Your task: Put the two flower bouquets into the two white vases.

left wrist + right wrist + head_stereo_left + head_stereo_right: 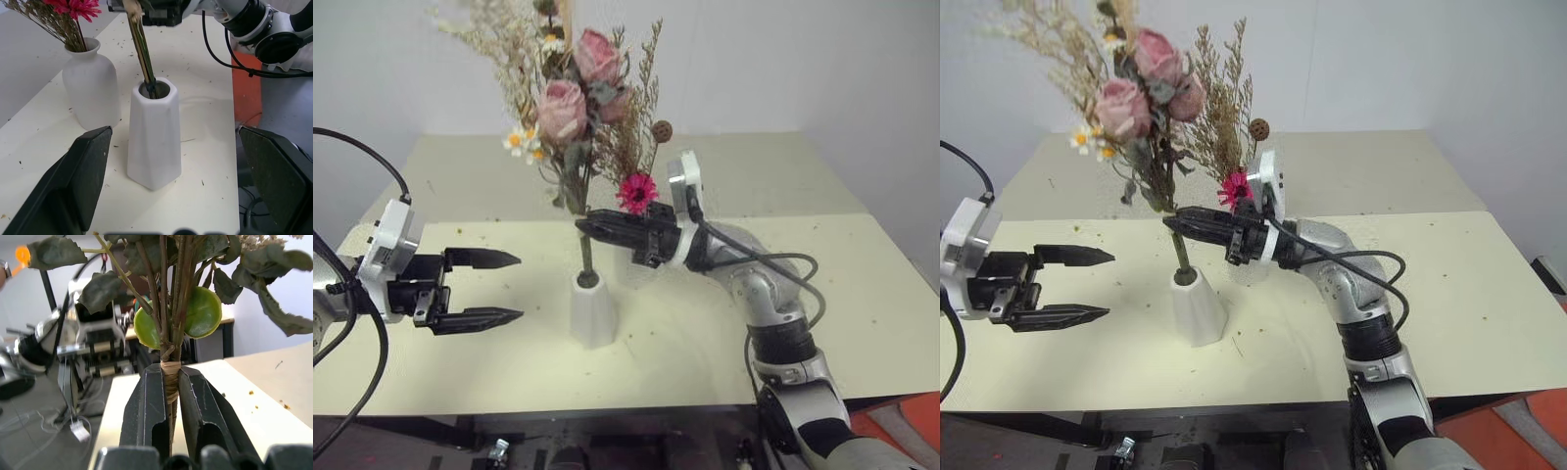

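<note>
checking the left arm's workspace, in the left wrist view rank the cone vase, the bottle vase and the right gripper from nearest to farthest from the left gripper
1. Cone vase: nearest, just ahead of the open left gripper, rose bouquet stems in its mouth.
2. Bottle vase: behind and to one side, holding the pink-red daisy bunch.
3. Right gripper: farthest, above the cone vase, shut on the rose stems.

Cream table (862,294): cone vase (592,311) & bottle vase (92,90) upright, scattered crumbs.
</note>
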Action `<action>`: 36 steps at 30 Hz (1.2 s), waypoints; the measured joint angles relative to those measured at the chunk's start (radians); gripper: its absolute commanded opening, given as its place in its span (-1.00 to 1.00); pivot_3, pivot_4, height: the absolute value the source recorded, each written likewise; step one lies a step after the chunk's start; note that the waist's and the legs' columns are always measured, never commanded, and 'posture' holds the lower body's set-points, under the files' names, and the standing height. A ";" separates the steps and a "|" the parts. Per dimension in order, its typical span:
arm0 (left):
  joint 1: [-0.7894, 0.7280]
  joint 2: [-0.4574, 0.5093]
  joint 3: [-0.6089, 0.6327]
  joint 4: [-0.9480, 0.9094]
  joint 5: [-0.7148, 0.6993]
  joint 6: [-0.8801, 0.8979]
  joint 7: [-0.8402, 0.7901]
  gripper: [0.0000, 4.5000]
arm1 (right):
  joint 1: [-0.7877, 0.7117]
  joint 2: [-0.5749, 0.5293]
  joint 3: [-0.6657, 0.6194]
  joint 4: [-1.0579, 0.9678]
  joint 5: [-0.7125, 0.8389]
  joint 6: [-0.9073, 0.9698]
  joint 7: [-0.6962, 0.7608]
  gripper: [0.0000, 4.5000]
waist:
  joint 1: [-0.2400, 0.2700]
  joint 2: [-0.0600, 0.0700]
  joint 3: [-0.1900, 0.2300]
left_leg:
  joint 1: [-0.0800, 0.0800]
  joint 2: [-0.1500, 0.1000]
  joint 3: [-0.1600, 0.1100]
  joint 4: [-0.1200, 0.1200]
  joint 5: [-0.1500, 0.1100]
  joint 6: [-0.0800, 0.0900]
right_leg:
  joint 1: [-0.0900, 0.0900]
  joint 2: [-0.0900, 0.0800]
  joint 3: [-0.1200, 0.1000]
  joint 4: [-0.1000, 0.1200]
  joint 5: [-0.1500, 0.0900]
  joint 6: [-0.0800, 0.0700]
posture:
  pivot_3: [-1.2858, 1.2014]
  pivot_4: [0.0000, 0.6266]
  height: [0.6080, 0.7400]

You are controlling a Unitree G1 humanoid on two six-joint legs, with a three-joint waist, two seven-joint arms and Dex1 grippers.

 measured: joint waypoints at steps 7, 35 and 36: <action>0.000 0.005 0.000 0.000 0.000 0.000 -0.002 1.00 | 0.040 0.001 0.027 0.000 -0.045 -0.090 0.026 -0.34 | -0.001 0.000 0.000 | 0.000 0.000 0.000 0.000 0.000 0.000 | 0.000 0.000 0.000 0.000 0.000 0.000 | 0.03 -0.52 1.00; 0.082 0.002 0.065 -0.021 -0.008 0.002 0.036 1.00 | 0.149 -0.416 -0.129 0.098 -0.099 -0.220 0.235 0.99 | 0.001 0.000 0.000 | 0.000 0.000 0.001 0.000 0.000 0.000 | 0.001 0.000 0.000 -0.001 0.000 0.000 | 0.03 -0.52 1.00; 0.094 -0.003 0.079 -0.028 -0.009 0.004 0.042 1.00 | 0.161 -0.439 -0.133 0.110 -0.107 -0.223 0.246 0.99 | 0.001 0.000 0.000 | 0.001 0.000 0.001 0.000 0.000 0.000 | 0.001 0.000 0.001 -0.001 0.000 0.000 | 0.03 -0.52 1.00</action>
